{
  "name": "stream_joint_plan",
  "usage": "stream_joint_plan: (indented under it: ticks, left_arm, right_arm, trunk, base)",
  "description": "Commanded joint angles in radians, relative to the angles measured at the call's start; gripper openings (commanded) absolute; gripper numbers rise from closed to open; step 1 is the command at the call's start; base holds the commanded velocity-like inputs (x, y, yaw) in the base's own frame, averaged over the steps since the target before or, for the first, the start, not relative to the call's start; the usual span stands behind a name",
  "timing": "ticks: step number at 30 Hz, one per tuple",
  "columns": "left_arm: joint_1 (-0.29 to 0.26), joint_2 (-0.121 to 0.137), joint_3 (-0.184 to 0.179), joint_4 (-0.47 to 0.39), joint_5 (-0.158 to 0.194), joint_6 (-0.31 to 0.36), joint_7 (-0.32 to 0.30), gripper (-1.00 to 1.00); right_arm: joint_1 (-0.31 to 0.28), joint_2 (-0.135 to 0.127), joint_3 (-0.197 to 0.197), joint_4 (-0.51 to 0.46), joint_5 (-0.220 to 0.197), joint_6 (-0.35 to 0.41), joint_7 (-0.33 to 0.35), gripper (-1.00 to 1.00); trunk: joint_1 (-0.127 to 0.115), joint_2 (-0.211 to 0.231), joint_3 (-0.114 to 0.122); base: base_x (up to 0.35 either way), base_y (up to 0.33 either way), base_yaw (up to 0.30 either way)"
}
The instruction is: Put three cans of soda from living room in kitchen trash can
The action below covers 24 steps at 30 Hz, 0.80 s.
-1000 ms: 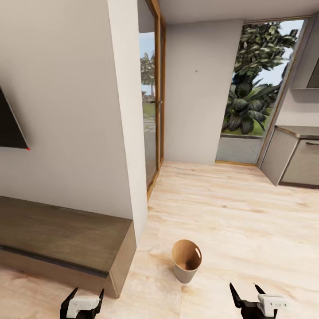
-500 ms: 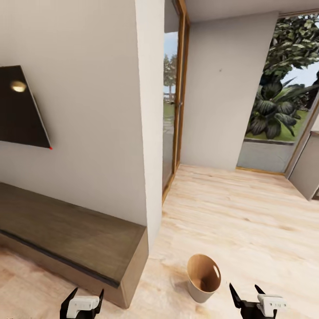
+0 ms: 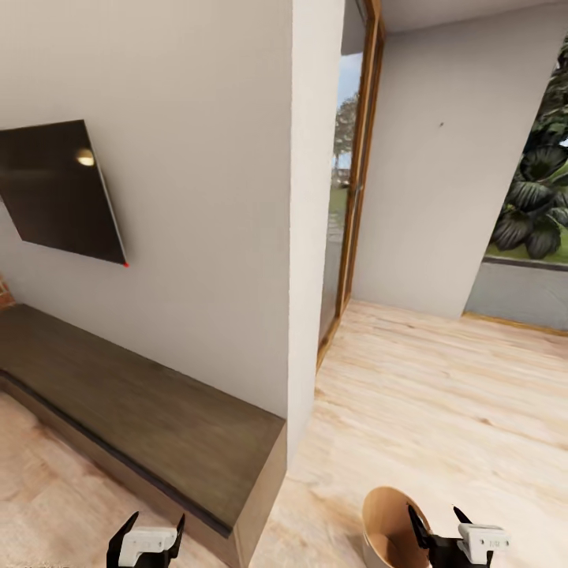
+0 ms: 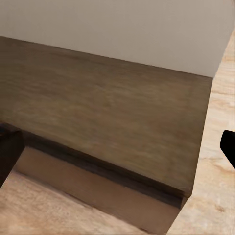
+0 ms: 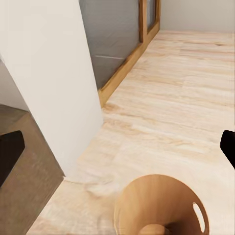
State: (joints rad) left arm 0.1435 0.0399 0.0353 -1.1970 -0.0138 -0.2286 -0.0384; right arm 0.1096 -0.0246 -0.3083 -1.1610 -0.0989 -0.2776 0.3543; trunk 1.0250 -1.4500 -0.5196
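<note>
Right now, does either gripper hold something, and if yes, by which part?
Nothing is held. The left gripper and the right gripper both stand open with empty space between the fingers. The round bin with coppery-brown inside stands on the floor, untouched.

Below me runs a light wood plank floor (image 3: 442, 410), pale and streaked. The tash can (image 3: 390, 525) stands directly on it, near my lower right, its coppery-brown inside (image 5: 156, 205) open upward. To my left a long, low dark wood bench (image 3: 134, 410) also sits on the floor, set against the white wall. Its top (image 4: 107, 107) is plain brown wood grain.
</note>
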Motion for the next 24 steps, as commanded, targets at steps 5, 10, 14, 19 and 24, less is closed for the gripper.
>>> stream_joint_plan:
  ticks: [5, 10, 14, 19, 24]
  left_arm:
    - [0.0, -0.001, 0.0, 0.0, 0.0, 0.0, 0.0, 1.0]
    - [0.0, -0.001, 0.0, -0.001, 0.0, 0.0, 0.0, 1.0]
    - [0.0, -0.001, 0.0, -0.001, 0.0, 0.0, 0.0, 1.0]
    - [0.0, -0.002, 0.0, -0.001, 0.0, 0.0, 0.0, 1.0]
    - [0.0, -0.002, 0.0, -0.001, 0.0, 0.0, 0.0, 1.0]
  right_arm:
    - [0.0, 0.0, 0.0, 0.0, -0.001, 0.0, 0.0, 1.0]
    - [0.0, 0.0, 0.0, 0.0, -0.001, 0.0, 0.0, 1.0]
    - [0.001, 0.0, 0.0, 0.0, -0.001, 0.0, 0.0, 1.0]
    - [0.001, 0.0, 0.0, 0.001, -0.001, 0.0, 0.0, 1.0]
    - [0.0, 0.0, 0.0, 0.001, 0.001, 0.0, 0.0, 1.0]
  trunk:
    - [0.0, 0.0, 0.002]
    - [0.0, 0.0, 0.002]
    - [0.0, 0.0, 0.002]
    - [0.0, 0.0, 0.002]
    - [0.0, 0.0, 0.002]
  base:
    - [0.225, -0.109, 0.224]
    - [0.216, -0.192, 0.076]
    - [0.182, -0.228, 0.023]
    - [0.164, -0.242, 0.007]
    - [0.152, -0.246, 0.001]
